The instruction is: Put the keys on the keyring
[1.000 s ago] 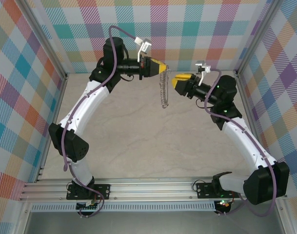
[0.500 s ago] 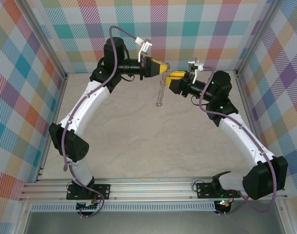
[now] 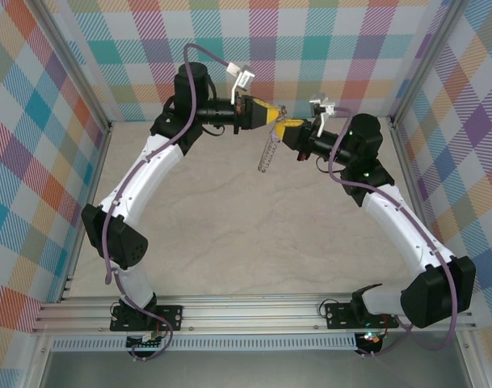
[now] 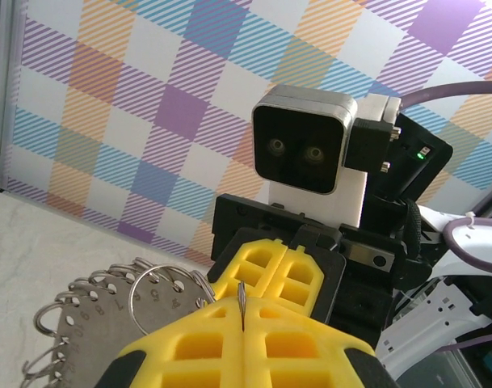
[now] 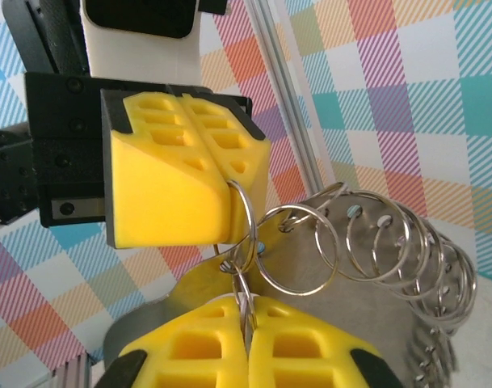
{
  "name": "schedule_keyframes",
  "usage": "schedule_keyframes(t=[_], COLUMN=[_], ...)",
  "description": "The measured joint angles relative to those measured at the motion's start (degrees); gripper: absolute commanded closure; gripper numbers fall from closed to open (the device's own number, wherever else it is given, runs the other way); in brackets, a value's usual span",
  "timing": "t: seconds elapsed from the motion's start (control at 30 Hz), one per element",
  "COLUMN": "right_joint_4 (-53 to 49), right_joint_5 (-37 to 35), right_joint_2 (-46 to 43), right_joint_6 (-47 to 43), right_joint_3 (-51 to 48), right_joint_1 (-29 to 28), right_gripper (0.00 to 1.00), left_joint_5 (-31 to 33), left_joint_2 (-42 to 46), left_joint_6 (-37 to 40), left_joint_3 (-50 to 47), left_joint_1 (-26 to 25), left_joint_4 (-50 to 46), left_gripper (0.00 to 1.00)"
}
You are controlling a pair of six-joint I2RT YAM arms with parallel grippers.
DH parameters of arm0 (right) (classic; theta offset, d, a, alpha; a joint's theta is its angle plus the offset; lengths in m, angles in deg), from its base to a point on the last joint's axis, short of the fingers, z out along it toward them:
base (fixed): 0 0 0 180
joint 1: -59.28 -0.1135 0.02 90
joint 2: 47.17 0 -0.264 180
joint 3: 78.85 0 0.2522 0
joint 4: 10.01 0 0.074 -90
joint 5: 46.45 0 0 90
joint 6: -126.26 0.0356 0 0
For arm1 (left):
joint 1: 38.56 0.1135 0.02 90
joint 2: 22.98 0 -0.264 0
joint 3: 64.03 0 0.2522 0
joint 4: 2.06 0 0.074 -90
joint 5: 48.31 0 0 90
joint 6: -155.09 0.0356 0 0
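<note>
Two grippers, tip to tip, raised above the table (image 3: pixel 229 234).
Left gripper (image 5: pixel 228 184): jaws clamped on a wire loop (image 5: pixel 244 212).
Right gripper (image 5: pixel 246 315): jaws likewise clamped on loops.
One keyring (image 3: pixel 267 152), hanging between them; loops overlapping, uncountable.

The left gripper (image 4: pixel 241 327) is seen at the bottom edge, its yellow fingers pressed together with a thin sliver of metal pinched between them. Just beyond, the right gripper (image 4: pixel 287 267) is faced head-on, its fingers likewise closed, with a wrist camera (image 4: pixel 309 149) mounted above. At lower left the keyring (image 4: pixel 88 311) is shown, fringed with wire loops, against the pale table top.
</note>
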Motion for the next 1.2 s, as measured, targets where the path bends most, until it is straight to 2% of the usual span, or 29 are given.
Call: schedule_keyframes(t=[0.2, 0.53, 0.77, 1.2], right_joint_4=[-1.2, -4.3, -7.9, -14.9], right_joint_5=[-1.0, -8.3, -17.6, -37.5], right_joint_2=[0.0, -0.2, -0.3, 3.0], right_joint_6=[-0.6, -2.3, -2.8, -5.6], right_joint_3=[0.1, 2.1, 2.8, 7.9], right_joint_1=[-0.2, -3.2, -6.8, -14.0], right_gripper=[1.0, 1.0, 1.0, 1.0], left_joint_5=[2.2, 9.0, 14.7, 28.0], left_joint_2=[0.0, 2.9, 5.2, 9.4], left_joint_6=[0.0, 0.0, 0.0, -4.7], left_joint_3=[0.0, -2.1, -6.2, -17.9], left_joint_1=[-0.5, -1.2, -1.8, -3.2], left_joint_4=[-0.3, -0.2, 1.2, 13.6], left_gripper=[1.0, 1.0, 1.0, 1.0])
